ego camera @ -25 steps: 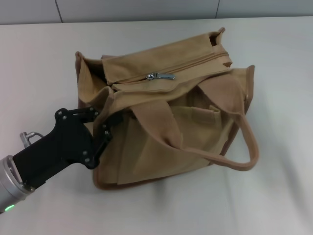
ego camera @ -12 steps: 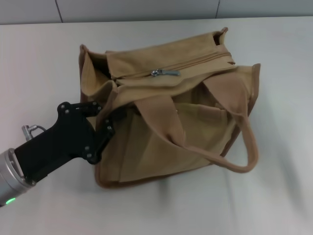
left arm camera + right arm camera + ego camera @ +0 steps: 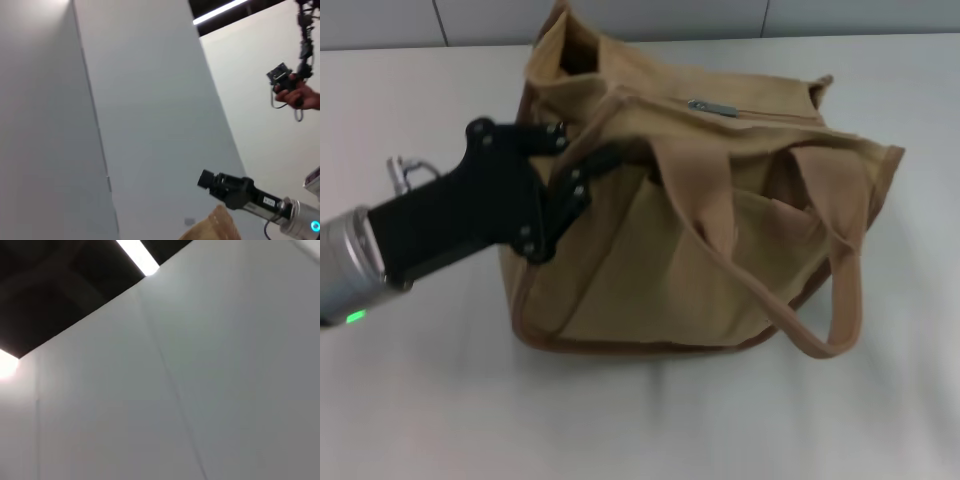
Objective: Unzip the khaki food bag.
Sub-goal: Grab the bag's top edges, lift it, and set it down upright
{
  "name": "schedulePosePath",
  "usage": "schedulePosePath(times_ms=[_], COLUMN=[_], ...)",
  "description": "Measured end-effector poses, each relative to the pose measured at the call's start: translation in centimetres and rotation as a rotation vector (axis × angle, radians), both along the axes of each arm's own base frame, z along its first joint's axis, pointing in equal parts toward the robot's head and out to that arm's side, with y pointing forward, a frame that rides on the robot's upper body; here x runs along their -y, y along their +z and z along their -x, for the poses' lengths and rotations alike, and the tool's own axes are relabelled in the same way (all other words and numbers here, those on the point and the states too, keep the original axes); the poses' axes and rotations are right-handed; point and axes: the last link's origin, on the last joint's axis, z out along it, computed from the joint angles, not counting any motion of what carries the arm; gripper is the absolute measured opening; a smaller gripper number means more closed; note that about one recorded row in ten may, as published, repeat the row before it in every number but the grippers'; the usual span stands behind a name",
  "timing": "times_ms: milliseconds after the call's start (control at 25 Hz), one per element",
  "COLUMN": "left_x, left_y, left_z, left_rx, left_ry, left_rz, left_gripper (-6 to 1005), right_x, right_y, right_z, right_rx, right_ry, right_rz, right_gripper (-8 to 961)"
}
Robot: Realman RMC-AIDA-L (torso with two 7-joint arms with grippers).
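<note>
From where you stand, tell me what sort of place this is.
Probably a robot lab or test room: a plain white table, bare grey wall panels, and only the khaki food bag held by the left tool.

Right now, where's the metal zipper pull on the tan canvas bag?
In the head view the silver metal zipper pull lies on top of the tan canvas bag, toward its far edge, right of the black left gripper at the bag's near-left corner.
</note>
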Motion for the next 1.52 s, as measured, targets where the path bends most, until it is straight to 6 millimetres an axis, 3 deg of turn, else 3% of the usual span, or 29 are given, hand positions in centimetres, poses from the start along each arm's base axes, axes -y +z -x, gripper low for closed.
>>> schedulePosePath(times_ms=[160,360,440,560,760,1520], left_x=[-1.7,-2.9,-3.0,-3.2,-3.1,-3.1], left_y=[1.0,1.9,2.0,2.0,1.9,1.5], left_z=[-1.9,-3.9,-4.3,-4.6,-4.7,-4.9], left_rx=[-0.022,-0.064,-0.077,-0.084,-0.088,-0.099], left_ry=[-0.069,-0.149,-0.166,-0.176,-0.178,-0.193], left_rz=[-0.009,0.001,0.006,0.011,0.014,0.017], left_gripper=[87,86,86,86,86,86], right_x=[0.3,-0.8,-1.0,-1.0,-0.1,-0.7], right_y=[-0.8,-2.7,-3.4,-4.4,-5.5,-7.6], right_z=[0.9,2.1,2.2,2.5,3.0,3.7], right_rx=[0.158,0.377,0.423,0.488,0.564,0.672], right_ry=[0.044,0.116,0.121,0.157,0.241,0.284], right_rz=[-0.006,0.16,0.207,0.268,0.336,0.374], right_gripper=[184,378,456,682,838,758])
